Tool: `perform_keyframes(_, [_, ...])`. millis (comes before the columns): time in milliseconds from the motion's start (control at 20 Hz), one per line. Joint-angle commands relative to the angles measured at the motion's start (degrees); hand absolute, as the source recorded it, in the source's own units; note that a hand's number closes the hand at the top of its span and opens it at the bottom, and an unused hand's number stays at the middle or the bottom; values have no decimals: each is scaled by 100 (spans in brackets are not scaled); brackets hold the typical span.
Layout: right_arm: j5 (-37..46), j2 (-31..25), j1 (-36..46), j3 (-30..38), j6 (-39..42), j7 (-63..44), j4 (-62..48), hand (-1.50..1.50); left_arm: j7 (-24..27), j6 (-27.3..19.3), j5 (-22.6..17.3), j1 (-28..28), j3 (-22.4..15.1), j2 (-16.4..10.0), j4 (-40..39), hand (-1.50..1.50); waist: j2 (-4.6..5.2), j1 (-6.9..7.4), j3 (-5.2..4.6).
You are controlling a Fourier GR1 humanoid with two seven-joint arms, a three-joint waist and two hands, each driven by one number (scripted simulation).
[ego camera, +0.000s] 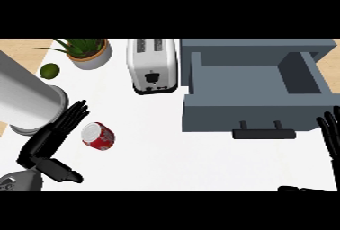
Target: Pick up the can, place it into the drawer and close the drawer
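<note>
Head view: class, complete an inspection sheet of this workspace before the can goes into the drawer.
Surface: white counter.
Job's things: red can standing upright on the counter; grey drawer open, handle toward the robot.
Clutter: toaster, potted plant, green fruit, pale cylinder.
Hands: left hand open beside the can, fingers straight; right hand open, resting at the right edge.
Cables: nothing seen.
Surroundings: wood-coloured area beyond the counter.
</note>
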State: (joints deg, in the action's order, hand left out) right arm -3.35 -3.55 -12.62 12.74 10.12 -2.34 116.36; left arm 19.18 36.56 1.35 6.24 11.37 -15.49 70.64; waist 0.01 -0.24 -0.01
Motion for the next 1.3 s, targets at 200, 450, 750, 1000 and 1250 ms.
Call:
perform_keyframes(200, [65,60,-96,16,62,13,127,-150,948,-20,477,265,-36,-176,-1100,-150,-1,0,0])
perform_keyframes(450, [260,180,62,-74,-36,295,-123,-150,1733,-203,875,668,-54,-414,-2281,-150,4,-10,-1])
perform_keyframes(750, [-63,3,80,184,76,-167,150,-150,1892,-269,886,1161,-55,-504,-3018,-150,4,-18,-2])
perform_keyframes(1000, [324,233,-55,-178,-47,-140,208,-150,1643,-460,797,1597,-5,-414,-3439,-150,4,-14,-1])
perform_keyframes(1250, [145,260,-81,-88,3,-114,370,-150,2197,-544,966,1476,-186,-325,-3816,-150,5,-21,-2])
